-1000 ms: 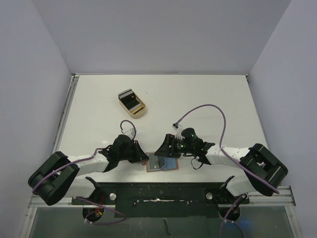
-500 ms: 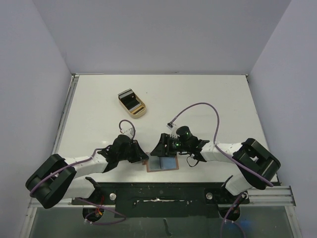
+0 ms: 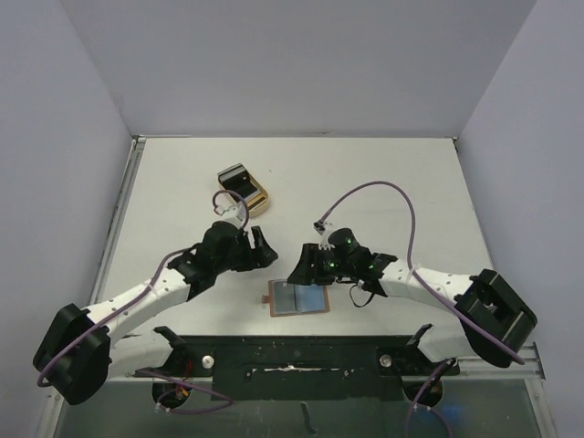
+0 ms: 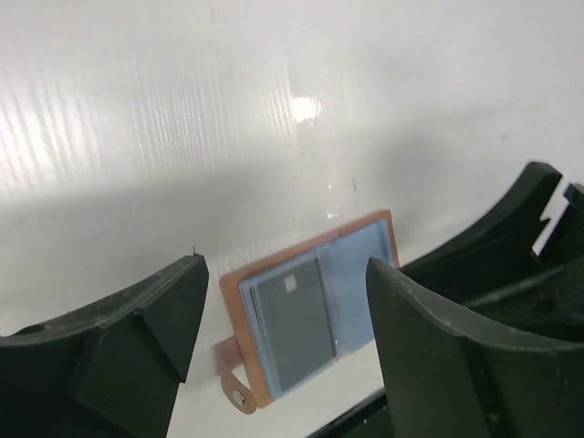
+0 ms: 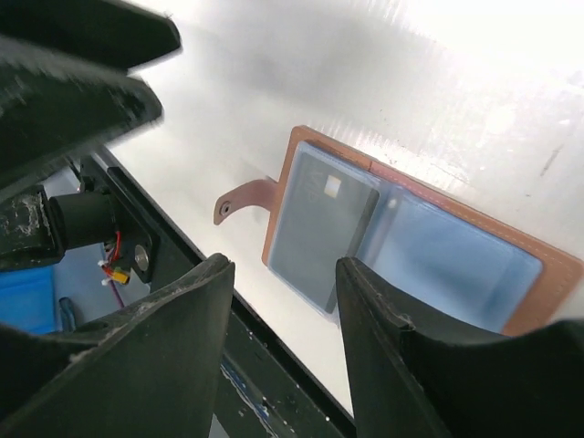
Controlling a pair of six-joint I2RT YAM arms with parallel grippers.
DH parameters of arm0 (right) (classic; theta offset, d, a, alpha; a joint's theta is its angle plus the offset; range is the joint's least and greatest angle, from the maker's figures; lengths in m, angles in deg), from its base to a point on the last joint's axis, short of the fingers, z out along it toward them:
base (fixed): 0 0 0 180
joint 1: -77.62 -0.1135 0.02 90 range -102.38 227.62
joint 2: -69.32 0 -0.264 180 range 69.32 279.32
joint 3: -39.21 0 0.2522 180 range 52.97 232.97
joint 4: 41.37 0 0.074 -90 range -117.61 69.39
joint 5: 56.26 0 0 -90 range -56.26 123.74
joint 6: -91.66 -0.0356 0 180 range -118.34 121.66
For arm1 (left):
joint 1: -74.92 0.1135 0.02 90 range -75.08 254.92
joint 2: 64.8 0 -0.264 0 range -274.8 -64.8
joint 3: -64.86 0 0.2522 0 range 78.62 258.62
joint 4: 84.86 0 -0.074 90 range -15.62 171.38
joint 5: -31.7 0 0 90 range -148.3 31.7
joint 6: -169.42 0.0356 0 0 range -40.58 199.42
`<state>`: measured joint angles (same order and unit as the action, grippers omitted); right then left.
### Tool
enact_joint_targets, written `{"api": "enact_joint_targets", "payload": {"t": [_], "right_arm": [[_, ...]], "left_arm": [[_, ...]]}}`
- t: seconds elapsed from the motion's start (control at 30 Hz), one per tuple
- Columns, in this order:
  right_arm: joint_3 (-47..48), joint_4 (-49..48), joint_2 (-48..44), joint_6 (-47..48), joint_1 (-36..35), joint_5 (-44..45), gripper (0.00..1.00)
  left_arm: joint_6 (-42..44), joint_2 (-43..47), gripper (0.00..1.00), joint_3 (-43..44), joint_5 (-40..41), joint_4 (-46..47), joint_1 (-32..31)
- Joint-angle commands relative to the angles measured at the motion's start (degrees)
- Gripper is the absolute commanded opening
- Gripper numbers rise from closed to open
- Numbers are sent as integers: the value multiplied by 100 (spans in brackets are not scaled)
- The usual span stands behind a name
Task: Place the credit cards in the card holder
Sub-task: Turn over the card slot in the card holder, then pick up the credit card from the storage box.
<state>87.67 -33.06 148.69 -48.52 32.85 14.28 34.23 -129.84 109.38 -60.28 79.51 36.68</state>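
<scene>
The brown card holder (image 3: 313,298) lies open and flat near the table's front edge, blue-grey inside up, snap tab (image 5: 239,201) pointing left. A grey credit card (image 3: 285,299) sits in its left pocket, also clear in the left wrist view (image 4: 294,319) and the right wrist view (image 5: 319,230). My left gripper (image 3: 260,246) is open, raised behind and left of the holder (image 4: 360,272), holding nothing. My right gripper (image 3: 306,270) hovers just behind the holder (image 5: 456,265), open and empty. A dark credit card (image 3: 234,178) lies in the tan tray.
The tan oval tray (image 3: 256,200) stands on the table behind my left arm, partly covered by its cable. The black mounting rail (image 3: 292,351) runs along the front edge just below the holder. White walls close the table on three sides.
My left gripper opened, let go of the holder's left edge and drew back and up from it. My right gripper closed slightly and stayed over the holder.
</scene>
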Motion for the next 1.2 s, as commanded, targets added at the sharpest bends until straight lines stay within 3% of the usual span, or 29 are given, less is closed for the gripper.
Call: {"api": "enact_joint_targets", "payload": {"t": [0.0, 0.1, 0.4, 0.57, 0.8, 0.97, 1.17], "right_arm": [[354, 641, -702, 583, -32, 599, 50], [450, 972, -1041, 771, -21, 969, 51], [460, 1164, -1872, 1030, 27, 1564, 52], [436, 1131, -1864, 1064, 39, 1500, 52], [434, 1169, -1759, 1036, 55, 1443, 52], [471, 1289, -1767, 1029, 100, 1546, 52], [607, 1454, -1595, 1051, 131, 1533, 52]], "left_arm": [[1046, -43, 70, 1104, 543, -873, 229], [1742, -364, 71, 1817, 820, -1351, 515], [4034, -1726, 68, 3408, 1642, -1549, 1101], [5198, -2671, 66, 4038, 1430, -1238, 1289], [5894, -3915, 55, 4995, 1330, -1082, 1641], [6175, -4596, 62, 5758, 1534, -1229, 1894], [6539, -5165, 64, 6444, 1476, -1465, 2093]]}}
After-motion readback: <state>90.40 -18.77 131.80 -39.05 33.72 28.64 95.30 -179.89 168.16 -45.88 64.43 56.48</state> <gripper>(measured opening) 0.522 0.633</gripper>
